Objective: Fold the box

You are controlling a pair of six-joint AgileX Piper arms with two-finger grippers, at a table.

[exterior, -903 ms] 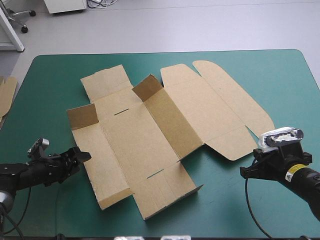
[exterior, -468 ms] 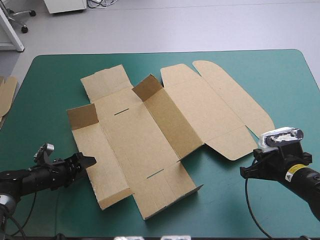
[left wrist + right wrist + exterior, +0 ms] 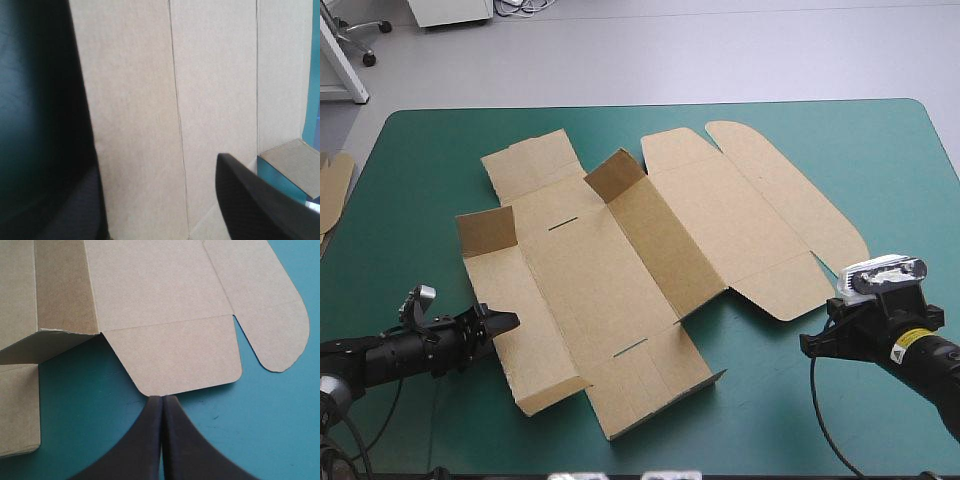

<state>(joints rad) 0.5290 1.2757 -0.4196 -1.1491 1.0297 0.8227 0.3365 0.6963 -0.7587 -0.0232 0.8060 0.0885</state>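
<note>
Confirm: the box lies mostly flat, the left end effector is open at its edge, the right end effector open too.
No: the right end effector is shut, as the right wrist view shows. The box does lie mostly flat, the left end effector open at its edge.

The box [image 3: 620, 280] lies spread as a brown sheet on the teal-green table [image 3: 900, 170], with 2 small flaps [image 3: 486, 231] standing up on its far-left side. The left gripper [image 3: 504, 322] is at its left edge. The right gripper [image 3: 805, 345] sits near a rounded tab [image 3: 775, 285], not touching it. More board [image 3: 332, 190] shows at the table's left edge.
</note>
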